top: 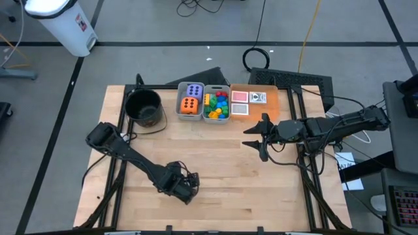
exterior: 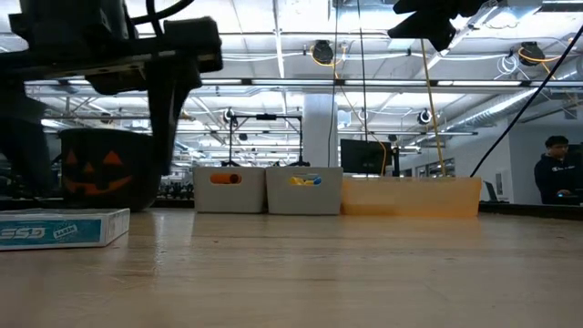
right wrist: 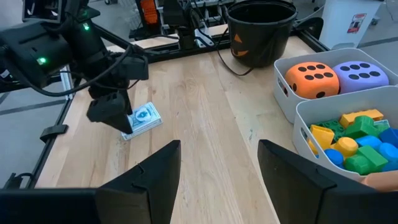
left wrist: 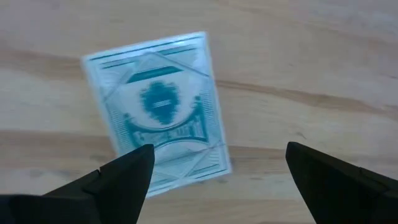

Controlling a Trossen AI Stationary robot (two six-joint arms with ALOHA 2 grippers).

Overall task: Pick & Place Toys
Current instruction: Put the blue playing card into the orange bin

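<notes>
Left gripper (left wrist: pixel 214 165) hangs over the card pack (left wrist: pixel 158 112), fingers apart, nothing held. Right gripper (top: pixel 256 137) waits near the tray (top: pixel 271 103), fingers apart.

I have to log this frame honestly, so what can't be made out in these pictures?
- Teal card deck: print blurred in the left wrist view; hidden under the left gripper from above.
- Cards on the orange tray: faces too small from above, hidden by the tray wall in the low view.
- Right gripper: cut off by the low view's top edge.

A teal card pack (left wrist: pixel 158 109) lies flat at lower centre-left. Orange die (top: pixel 190 106) and purple die (top: pixel 194 91), coloured bricks (top: pixel 217 104) and picture cards (top: pixel 249 102) sit upper centre.
</notes>
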